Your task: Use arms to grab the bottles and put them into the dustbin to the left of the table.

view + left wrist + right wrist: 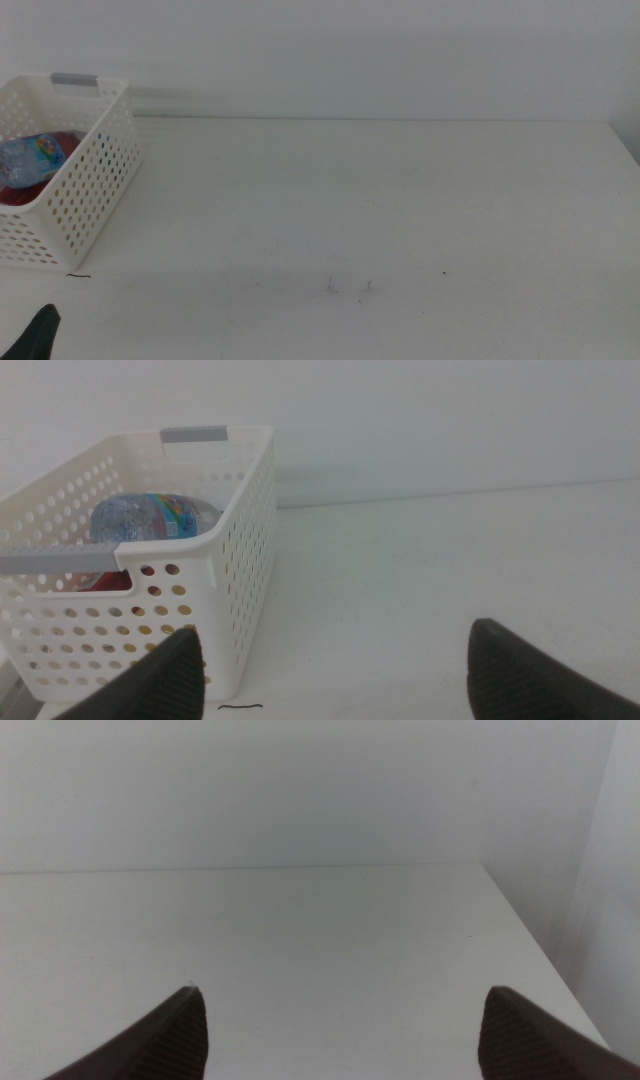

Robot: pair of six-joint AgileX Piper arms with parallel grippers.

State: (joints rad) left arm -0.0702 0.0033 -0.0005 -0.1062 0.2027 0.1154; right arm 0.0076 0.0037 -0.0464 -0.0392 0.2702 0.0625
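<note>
The white perforated dustbin (85,190) stands at the table's (400,200) left edge. Inside it lie the clear water bottle (28,158) and something red, the drink can (62,143). The left wrist view shows the dustbin (240,540) close ahead, with the water bottle (150,518) and a red patch of the can (105,581) in it. The yellow-tea bottle is not clearly visible. My left gripper (335,635) is open and empty, just in front of the dustbin; its tip shows at the middle view's bottom left (40,332). My right gripper (342,992) is open and empty over bare table.
A grey strip (75,79) marks the dustbin's far rim. Small dark marks (348,288) dot the table near its front. The table's right edge (520,940) shows in the right wrist view, and a pale wall runs behind the table.
</note>
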